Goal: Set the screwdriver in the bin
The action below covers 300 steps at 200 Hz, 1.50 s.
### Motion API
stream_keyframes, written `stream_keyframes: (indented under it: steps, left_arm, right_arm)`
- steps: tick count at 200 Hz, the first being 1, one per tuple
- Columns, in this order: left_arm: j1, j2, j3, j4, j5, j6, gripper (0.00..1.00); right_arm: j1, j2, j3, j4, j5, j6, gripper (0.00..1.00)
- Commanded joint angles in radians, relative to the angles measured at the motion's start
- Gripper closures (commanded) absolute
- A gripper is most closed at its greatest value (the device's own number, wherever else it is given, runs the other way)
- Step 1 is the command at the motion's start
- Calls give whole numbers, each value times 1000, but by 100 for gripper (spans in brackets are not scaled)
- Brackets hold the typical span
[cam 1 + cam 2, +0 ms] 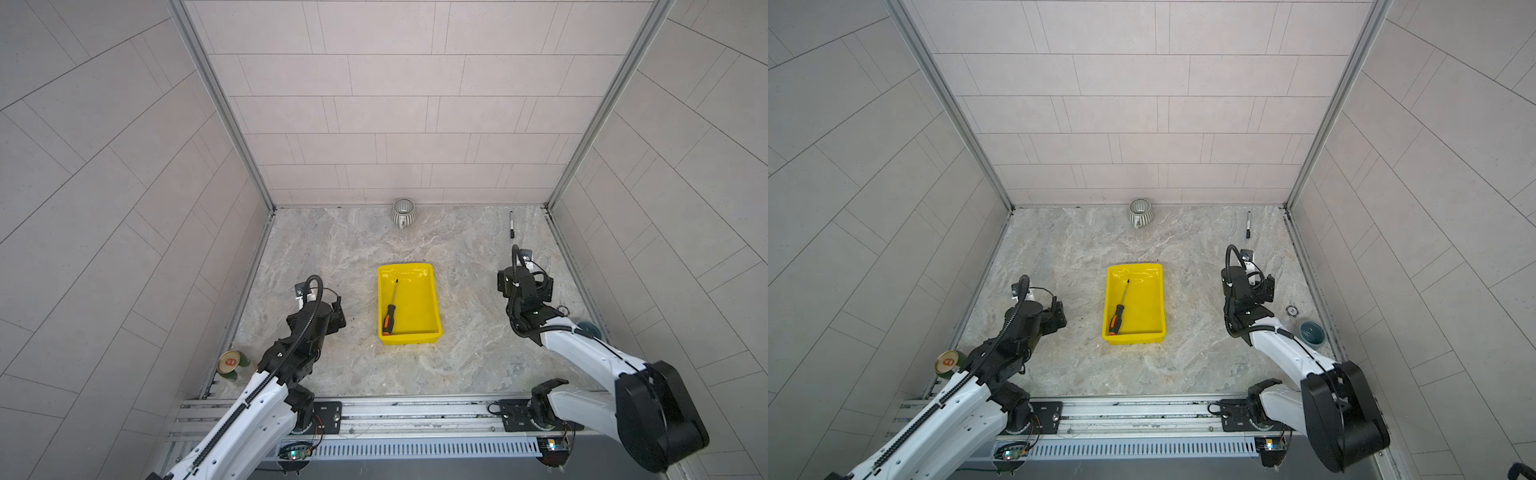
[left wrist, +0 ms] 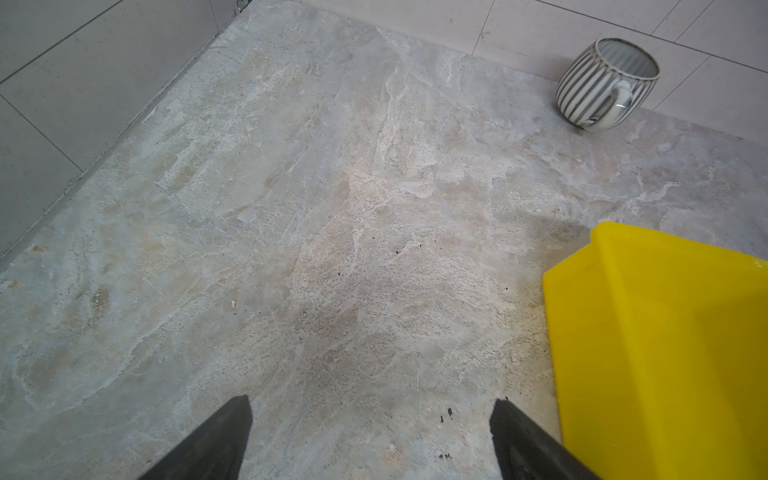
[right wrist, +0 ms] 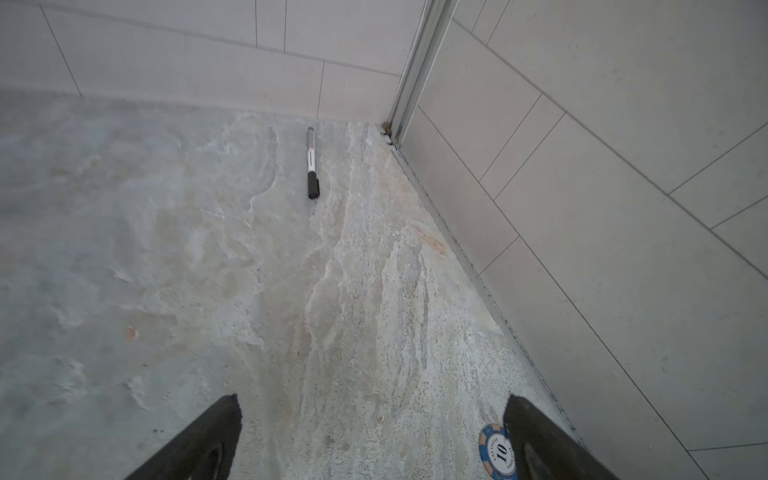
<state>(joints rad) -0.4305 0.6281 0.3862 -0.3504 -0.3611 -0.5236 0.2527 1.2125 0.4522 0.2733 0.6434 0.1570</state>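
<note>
The screwdriver (image 1: 391,307) (image 1: 1120,306), with its black and orange handle, lies slantwise inside the yellow bin (image 1: 409,338) (image 1: 1133,337). Its handle rests near the bin's front left corner and its tip points toward the back. No gripper touches it. My left gripper (image 1: 337,306) (image 2: 372,405) hovers left of the bin, open, with only bare tabletop between its fingers. A corner of the bin (image 2: 665,353) shows in the left wrist view. My right gripper (image 1: 525,284) (image 3: 374,401) stands well right of the bin, open and holding nothing.
A ribbed mug (image 1: 403,212) (image 2: 606,83) stands by the back wall. A black marker (image 1: 511,224) (image 3: 311,164) lies at the back right. A blue poker chip (image 3: 496,451) (image 1: 1292,310) and a teal bowl (image 1: 1311,332) sit by the right wall. A can (image 1: 230,363) stands front left.
</note>
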Motion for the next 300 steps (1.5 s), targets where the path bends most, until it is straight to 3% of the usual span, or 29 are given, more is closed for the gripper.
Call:
stream_keyframes:
  steps: [1,82,118,152,185,202,221,272,300]
  left_arm:
    - [-1,14,5,-1,-5,1,4]
    - [-1,25,6,4,-4,2,4]
    - [-1,23,6,2,-9,0,4]
    - [-1,23,6,2,-11,-1,4]
    - [-1,30,6,6,-9,-1,4]
    - [-1,44,9,13,-4,1,3]
    - [-2,68,15,16,-6,1,2]
    - [-1,132,-3,123,49,15,0]
    - [-1,142,75,149,-54,48,0]
  right_arm:
    - [-18,77,-52,343,22,-90,0]
    - [-56,241,-48,526,12,-141,0]
    - [-60,332,-90,728,-5,-179,1]
    - [-75,317,-87,682,-62,-159,0]
    - [-140,333,-73,634,-238,-132,0]
    - [-139,383,-126,807,-218,-136,0]
    - [-136,383,-144,837,-219,-139,0]
    - [-132,377,-114,767,-234,-147,0]
    - [-132,381,-116,778,-234,-151,0]
